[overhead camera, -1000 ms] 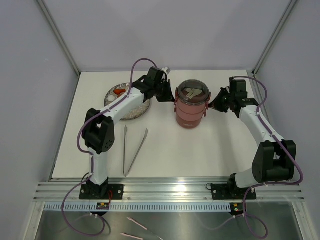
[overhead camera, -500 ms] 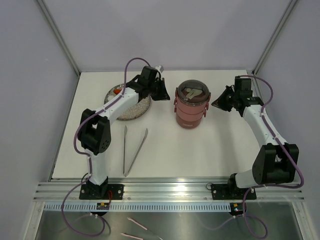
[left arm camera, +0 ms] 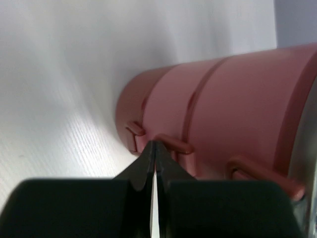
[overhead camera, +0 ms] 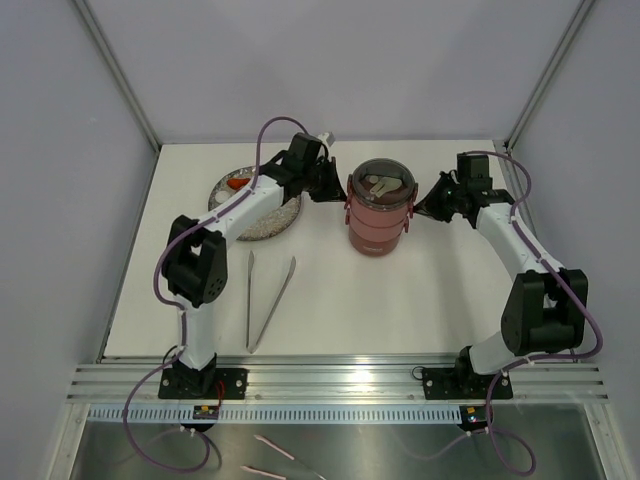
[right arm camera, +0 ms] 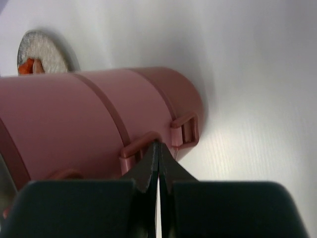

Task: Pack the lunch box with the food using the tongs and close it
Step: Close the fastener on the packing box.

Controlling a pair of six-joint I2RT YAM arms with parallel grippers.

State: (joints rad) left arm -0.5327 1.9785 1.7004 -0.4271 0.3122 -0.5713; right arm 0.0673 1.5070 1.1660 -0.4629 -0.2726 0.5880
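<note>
White table (overhead camera: 400,300). Tongs (overhead camera: 268,300) flat at near side, nearer than left gripper (left arm camera: 154,149), long axis near-to-far; left arm nearer. Lunch box (overhead camera: 379,215) stacked upright between both jaw sets. Left gripper and right gripper (right arm camera: 158,148) pinched fully together, empty, tips at side loops; arms reach inward. Food (overhead camera: 236,183) on plate (overhead camera: 262,228), outboard of left jaws.

Lunch box (overhead camera: 380,215) flanked: left gripper (overhead camera: 340,190) at left, right gripper (overhead camera: 422,208) at right. Tongs (overhead camera: 268,300) obstruct near-left; table (overhead camera: 420,300) near-right passable.

the lunch box (overhead camera: 378,228) looks smooth plastic, the tongs (overhead camera: 250,300) shiny steel, the table (overhead camera: 400,300) matt.
</note>
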